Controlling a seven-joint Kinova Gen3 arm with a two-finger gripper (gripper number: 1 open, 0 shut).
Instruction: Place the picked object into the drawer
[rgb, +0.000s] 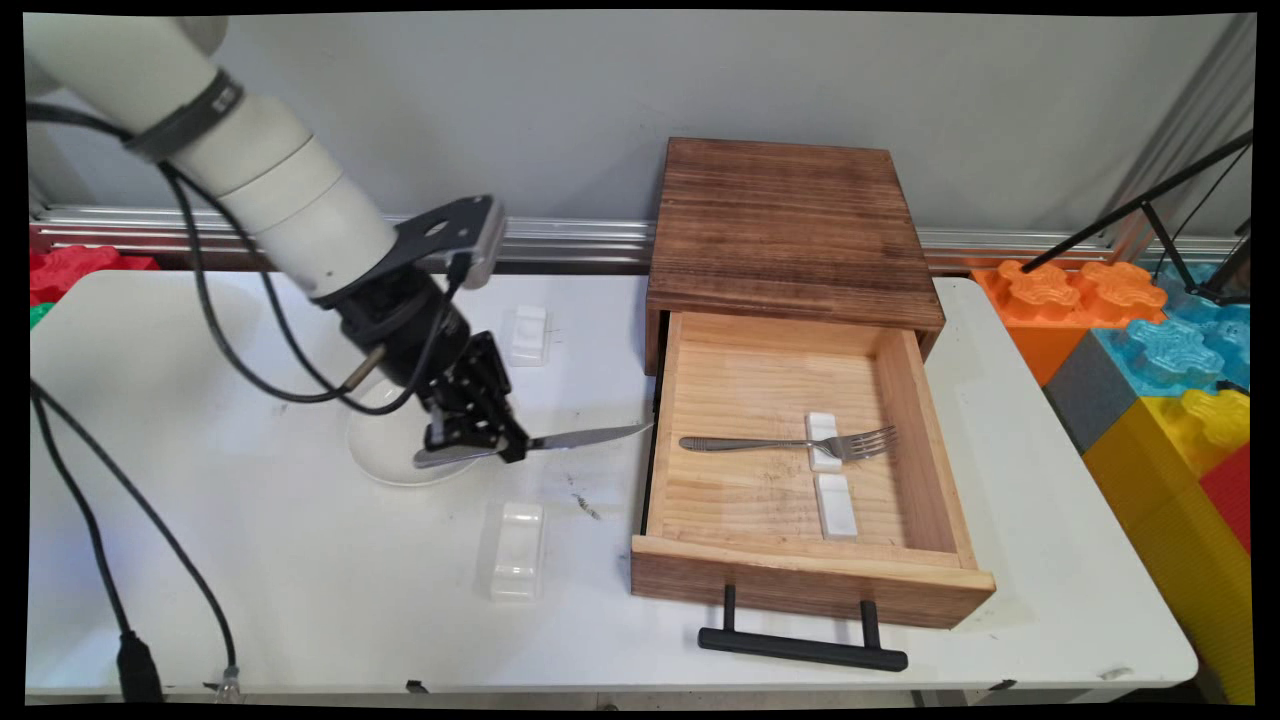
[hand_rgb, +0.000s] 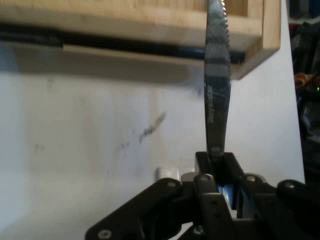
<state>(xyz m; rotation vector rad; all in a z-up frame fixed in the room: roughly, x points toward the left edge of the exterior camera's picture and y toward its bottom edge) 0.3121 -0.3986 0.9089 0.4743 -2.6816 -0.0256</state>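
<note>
Gripping knife (rgb: 570, 439) w/ fingers (hand_rgb: 216, 176) clamped tight, blade tip near open drawer (rgb: 663, 420) holding fork (rgb: 790, 443).

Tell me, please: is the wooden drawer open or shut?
Open. The drawer is pulled out from the wooden box, showing a fork inside.

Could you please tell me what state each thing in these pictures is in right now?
gripper: shut on the knife.
knife: held level, tip at the drawer's side.
drawer: pulled open.
fork: lying in the drawer across a white rest.
plate: on the table, under the gripper.
</note>
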